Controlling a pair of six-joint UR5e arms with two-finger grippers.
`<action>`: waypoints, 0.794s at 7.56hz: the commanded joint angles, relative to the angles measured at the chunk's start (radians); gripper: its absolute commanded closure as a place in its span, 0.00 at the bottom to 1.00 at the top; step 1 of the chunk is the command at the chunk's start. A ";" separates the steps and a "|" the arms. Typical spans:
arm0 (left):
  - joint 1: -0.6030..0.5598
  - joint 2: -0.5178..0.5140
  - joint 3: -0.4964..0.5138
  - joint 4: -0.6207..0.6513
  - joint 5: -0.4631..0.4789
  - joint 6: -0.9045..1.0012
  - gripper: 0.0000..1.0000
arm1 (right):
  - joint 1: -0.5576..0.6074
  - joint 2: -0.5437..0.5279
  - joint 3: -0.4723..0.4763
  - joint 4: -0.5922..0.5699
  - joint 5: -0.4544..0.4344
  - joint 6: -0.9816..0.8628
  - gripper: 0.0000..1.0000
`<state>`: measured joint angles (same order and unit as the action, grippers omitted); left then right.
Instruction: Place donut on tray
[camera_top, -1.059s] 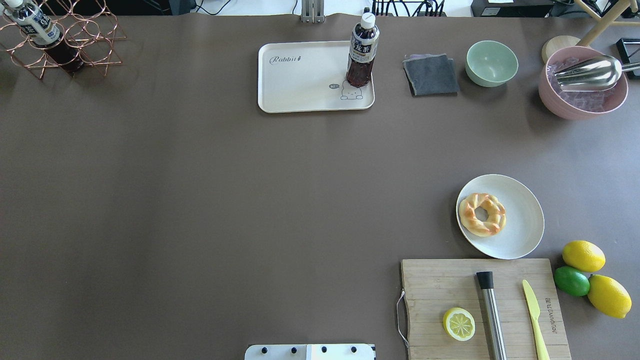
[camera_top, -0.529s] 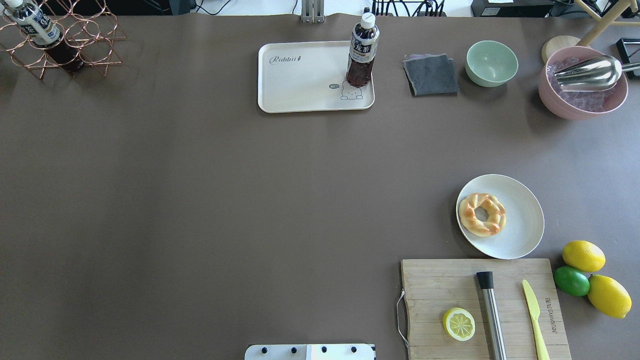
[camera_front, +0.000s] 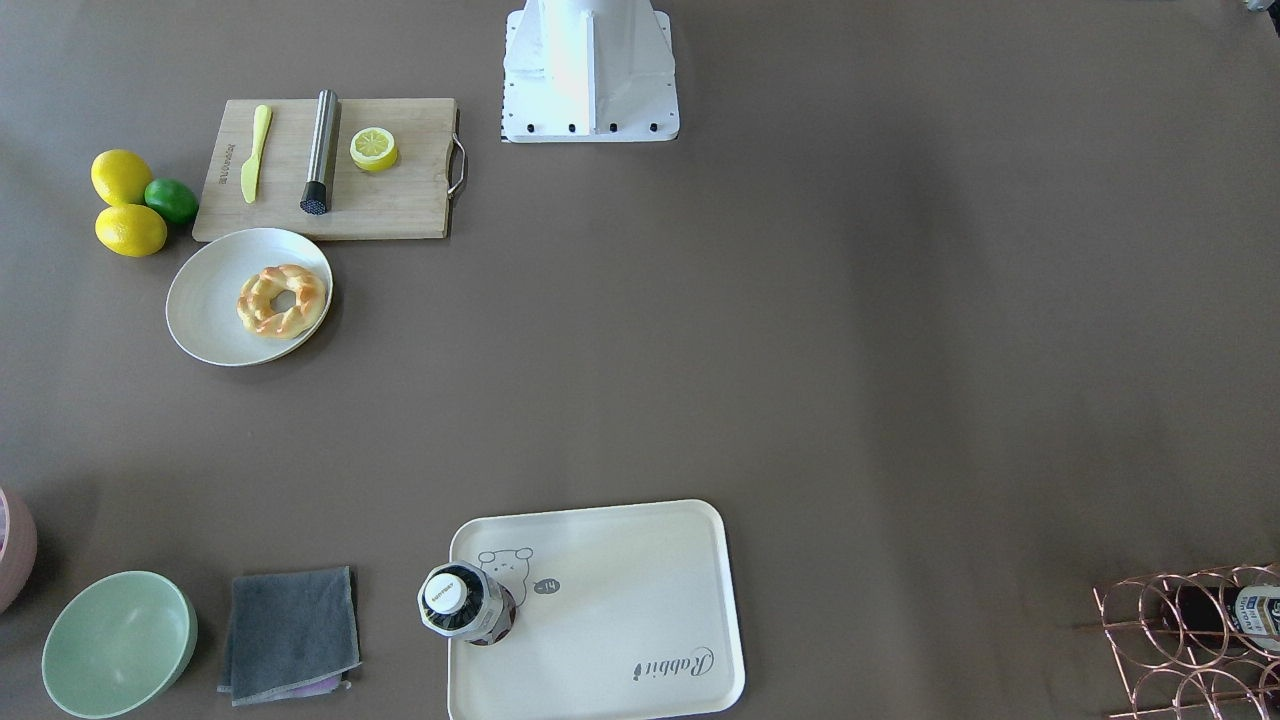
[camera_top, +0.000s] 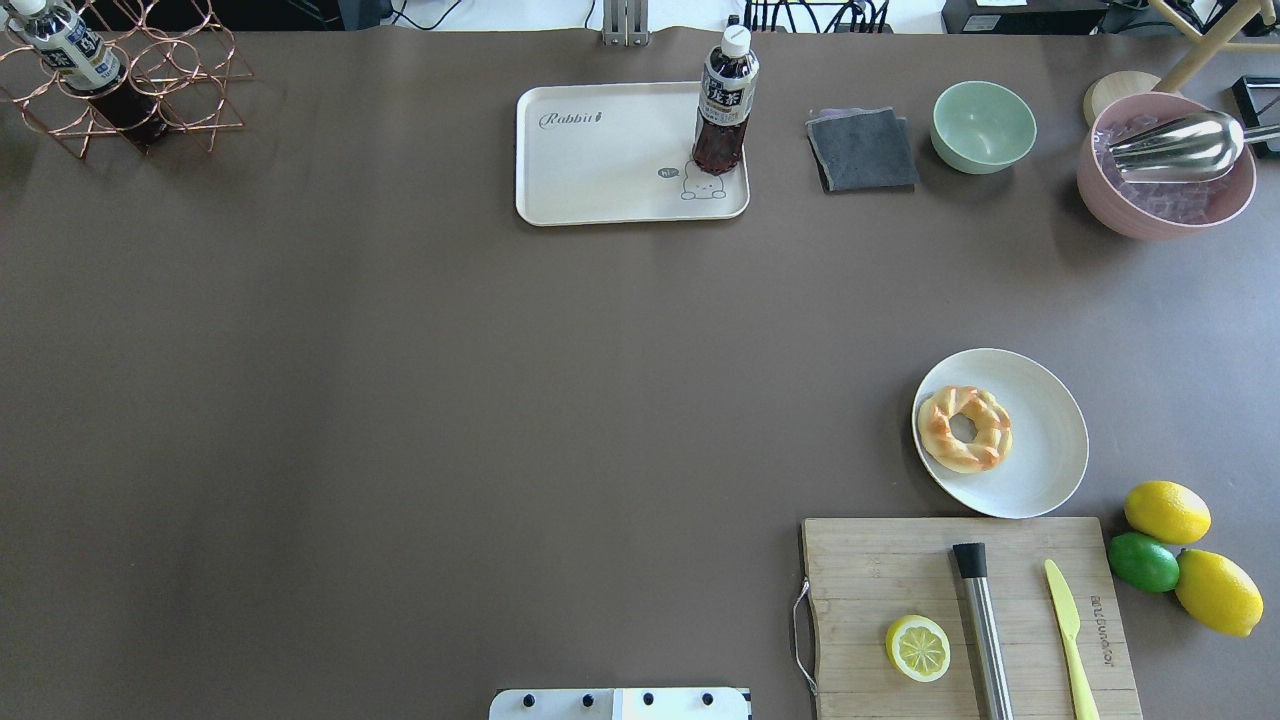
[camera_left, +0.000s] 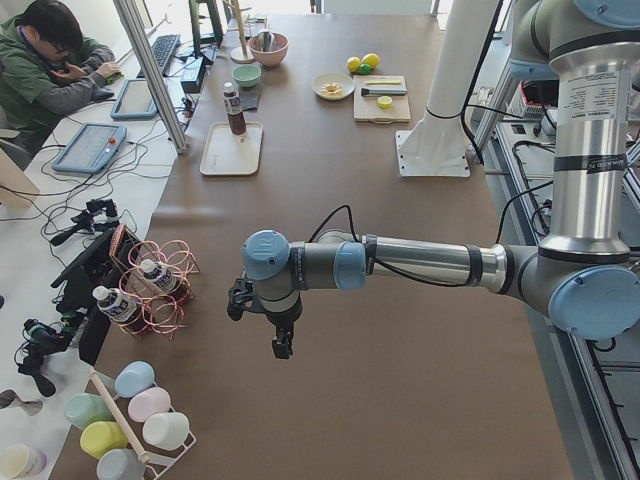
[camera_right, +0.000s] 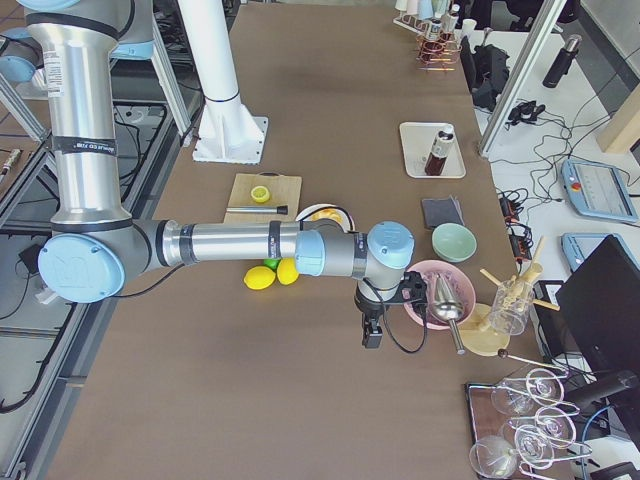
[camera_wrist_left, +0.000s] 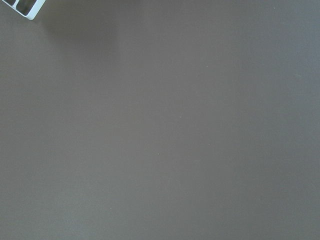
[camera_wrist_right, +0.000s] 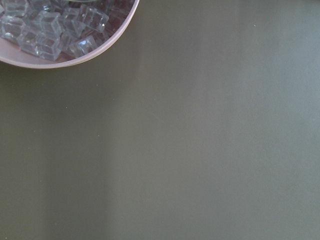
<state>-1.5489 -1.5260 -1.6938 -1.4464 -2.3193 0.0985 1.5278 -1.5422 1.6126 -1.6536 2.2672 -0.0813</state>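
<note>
The golden braided donut (camera_top: 988, 408) lies on the left part of a round white plate (camera_top: 1045, 440) at the right of the table; it also shows in the front-facing view (camera_front: 260, 310). The cream tray (camera_top: 610, 160) with the bear drawing and "Rabbit" script sits at the far middle, also in the front-facing view (camera_front: 620, 590). A dark tea bottle (camera_top: 722, 110) stands on the tray's right corner. The left gripper (camera_left: 283, 345) and right gripper (camera_right: 371, 338) show only in the side views, hanging above bare table far from the donut; I cannot tell whether they are open or shut.
A wooden cutting board (camera_top: 880, 580) with a lemon half (camera_top: 917, 648), a steel rod and a yellow knife lies near the plate. Lemons and a lime (camera_top: 1143, 561) sit at its right. A grey cloth (camera_top: 862, 148), green bowl (camera_top: 983, 125), pink ice bowl (camera_top: 1165, 165) and copper rack (camera_top: 120, 80) line the far edge.
</note>
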 joint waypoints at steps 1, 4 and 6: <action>0.000 -0.014 0.002 -0.009 -0.003 -0.002 0.01 | -0.001 0.004 -0.002 0.000 0.000 0.002 0.00; -0.017 -0.005 0.023 -0.163 -0.011 -0.002 0.01 | -0.001 0.010 0.001 0.000 0.000 0.002 0.00; -0.017 -0.008 0.010 -0.164 -0.017 -0.002 0.01 | -0.001 0.028 0.003 0.000 0.000 0.000 0.00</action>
<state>-1.5653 -1.5332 -1.6729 -1.5998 -2.3298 0.0963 1.5268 -1.5312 1.6137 -1.6536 2.2672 -0.0787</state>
